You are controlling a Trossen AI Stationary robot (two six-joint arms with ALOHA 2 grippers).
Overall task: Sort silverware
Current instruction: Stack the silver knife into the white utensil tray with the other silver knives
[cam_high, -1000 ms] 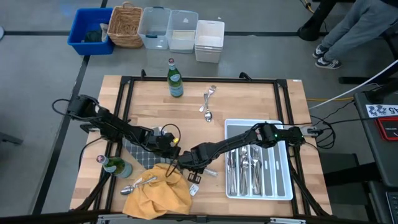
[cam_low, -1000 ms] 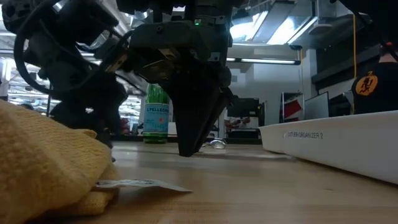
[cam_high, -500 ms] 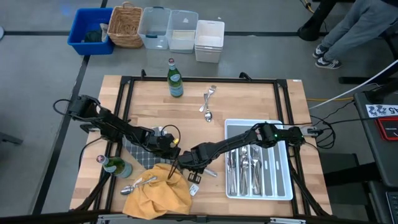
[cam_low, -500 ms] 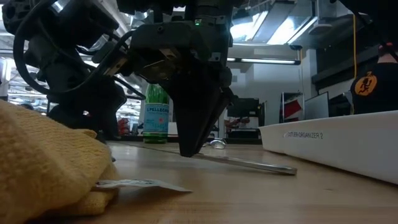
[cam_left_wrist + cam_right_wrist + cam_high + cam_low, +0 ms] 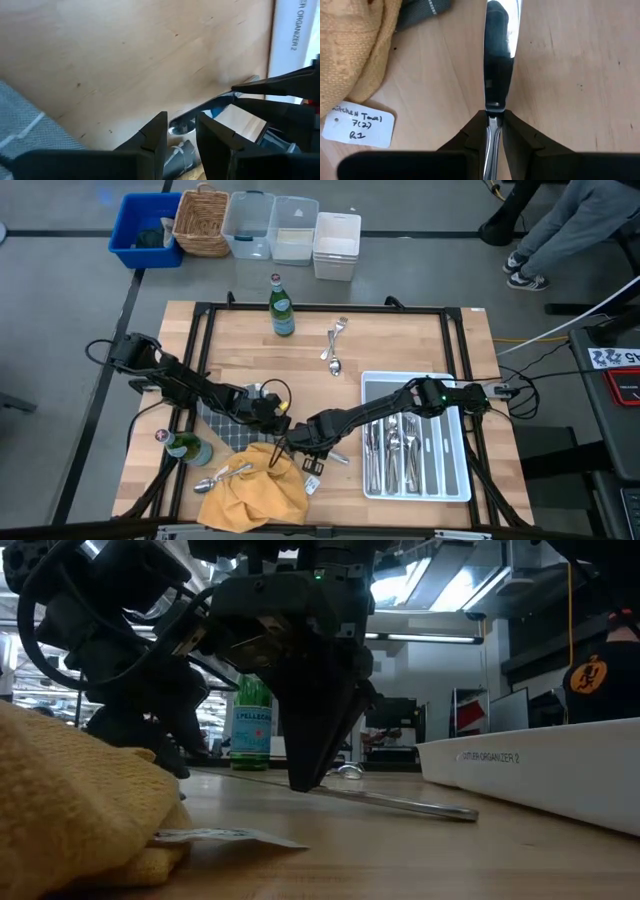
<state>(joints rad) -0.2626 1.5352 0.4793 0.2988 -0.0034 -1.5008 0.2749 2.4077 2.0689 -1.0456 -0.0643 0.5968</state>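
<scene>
Pinching a table knife (image 5: 496,75) by the neck where blade meets handle, the right gripper (image 5: 306,442) works low over the wooden table (image 5: 400,345), just beside the yellow kitchen towel (image 5: 252,492) at the front edge. Its fingers are closed on the knife, whose far end appears to rest on the wood, though the low view leaves that contact uncertain. The left gripper (image 5: 272,420) hovers close by over the grey checked cloth (image 5: 222,428), its fingers (image 5: 152,142) slightly parted and holding nothing.

Doing this step well likely means lifting the knife level, clearing the towel and its paper tag (image 5: 357,125), then carrying it to the white organizer tray (image 5: 455,480) and lowering it lengthwise into a slot so it does not bridge a divider.

That tray, at the table's right, already holds a cluster of silverware in its middle compartments, while its rightmost slot looks bare. More pieces wait outside it: two near the green bottle (image 5: 281,307) at the back, and a spoon (image 5: 208,483) beside the towel. Behind the table sit a blue bin (image 5: 130,220), a wicker basket (image 5: 202,220) and pale plastic tubs (image 5: 295,225), contents hard to judge.
</scene>
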